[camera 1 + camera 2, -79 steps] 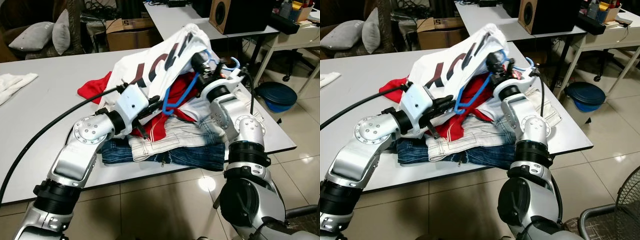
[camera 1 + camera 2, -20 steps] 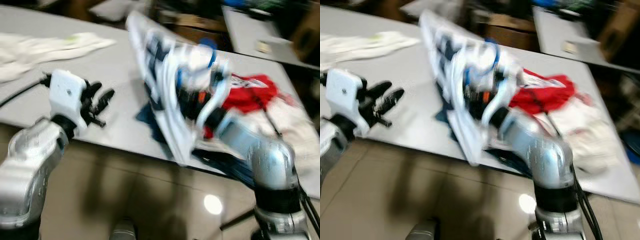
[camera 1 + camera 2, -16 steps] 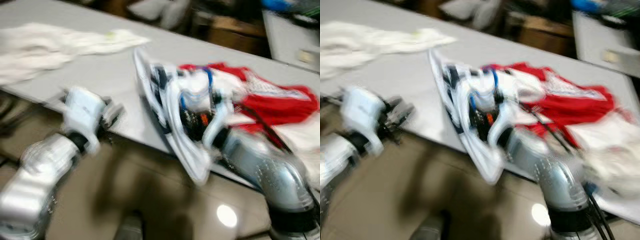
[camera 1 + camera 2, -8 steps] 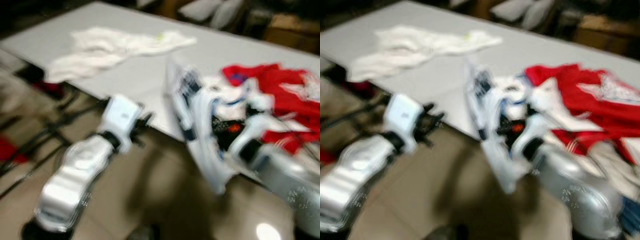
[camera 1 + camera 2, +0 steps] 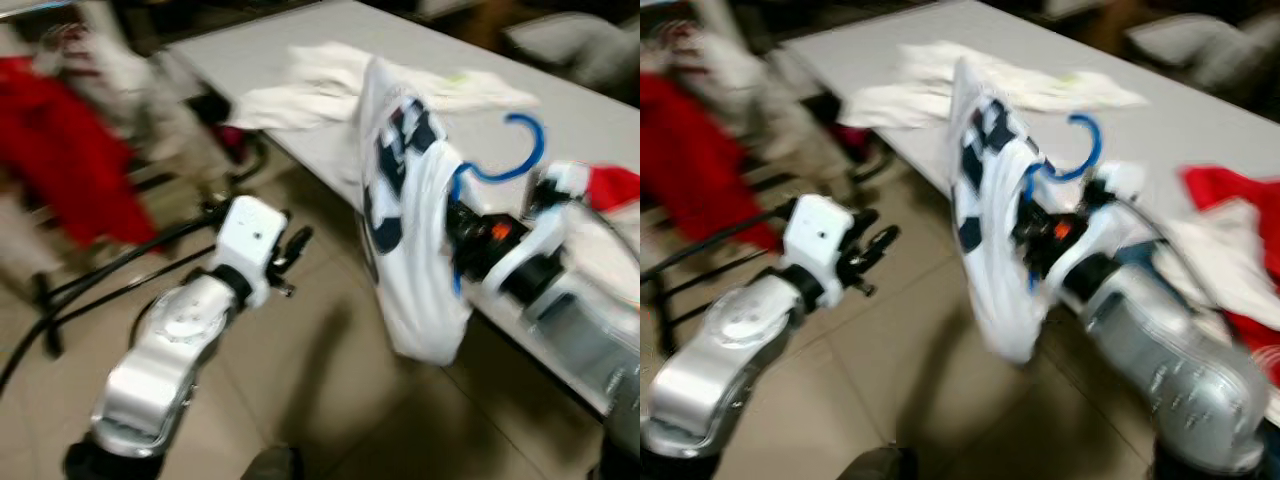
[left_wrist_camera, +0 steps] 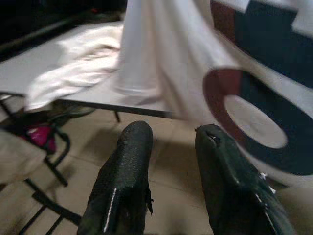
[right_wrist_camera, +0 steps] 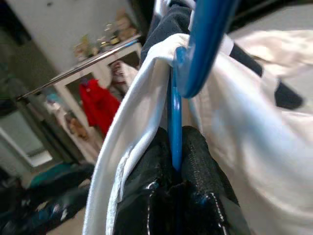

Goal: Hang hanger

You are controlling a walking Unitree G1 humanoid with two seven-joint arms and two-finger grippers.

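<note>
1. Right gripper [image 7: 172, 183] is clamping its two black fingers [image 7: 200, 161] tight on the thin shaft of a blue plastic hanger [image 5: 505, 160], holding it just below the hook.

2. White T-shirt with dark blue lettering [image 5: 405, 230] is draping from that hanger and dangling over the tiled floor [image 5: 300, 400], just off the edge of the grey table [image 5: 590, 110].

3. Left gripper [image 6: 168, 171] is hovering over the floor beside the shirt, its fingers parted with a clear gap between them and nothing in them.

4. Hanger and shirt together are looking light; the plastic frame is reading as stiff but thin and smooth, likely to pivot or slip in a narrow pinch.

5. Soft cloth is hanging loose and appears apt to swing or slide off a shoulder if the hanger tips.

6. Best hold, by this judgement, is staying at the neck under the hook, leaving the open curve free to catch a rail.

7. Clothes rail [image 7: 83, 63], with a red garment [image 5: 70, 150] on it, is showing blurred beyond, well apart from the hook.

8. White cloth [image 5: 330, 80] is lying crumpled on the table behind the shirt.
</note>
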